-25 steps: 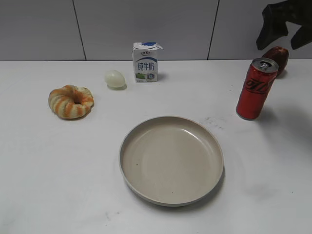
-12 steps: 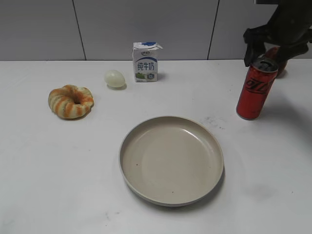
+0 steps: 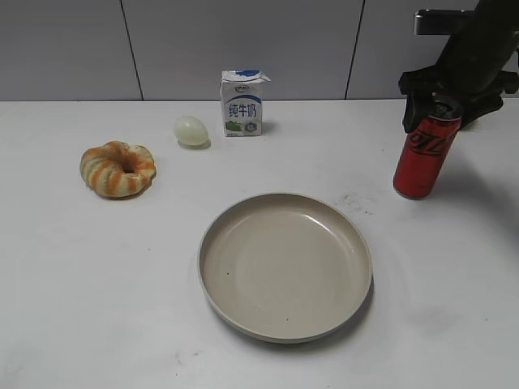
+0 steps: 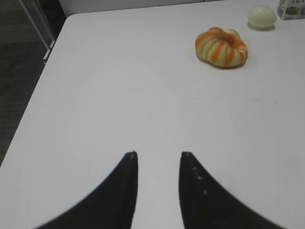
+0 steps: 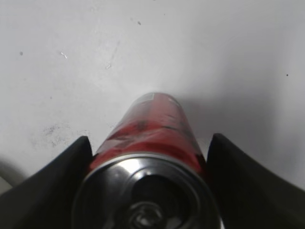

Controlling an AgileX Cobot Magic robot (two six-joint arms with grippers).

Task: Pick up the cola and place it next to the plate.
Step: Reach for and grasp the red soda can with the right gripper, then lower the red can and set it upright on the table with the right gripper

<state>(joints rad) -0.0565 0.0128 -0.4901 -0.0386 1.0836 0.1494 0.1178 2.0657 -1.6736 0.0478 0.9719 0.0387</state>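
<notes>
The cola (image 3: 423, 158), a tall slim red can with a silver top, stands upright on the white table at the right, apart from the plate. It fills the lower middle of the right wrist view (image 5: 152, 129). My right gripper (image 3: 438, 120) is open and straddles the can's top, one finger on each side (image 5: 150, 138). The beige plate (image 3: 235, 223) lies at the centre front, to the left of the can. My left gripper (image 4: 158, 153) is open and empty over bare table; it does not show in the exterior view.
An orange-striped ring bread (image 3: 118, 168) lies at the left and also shows in the left wrist view (image 4: 221, 46). A pale egg (image 3: 191, 130) and a white and blue milk carton (image 3: 242, 103) stand at the back. The table's left edge (image 4: 45, 71) is near.
My right gripper has come down from the upper right and now has its fingers around the can's top. The can has not moved.
</notes>
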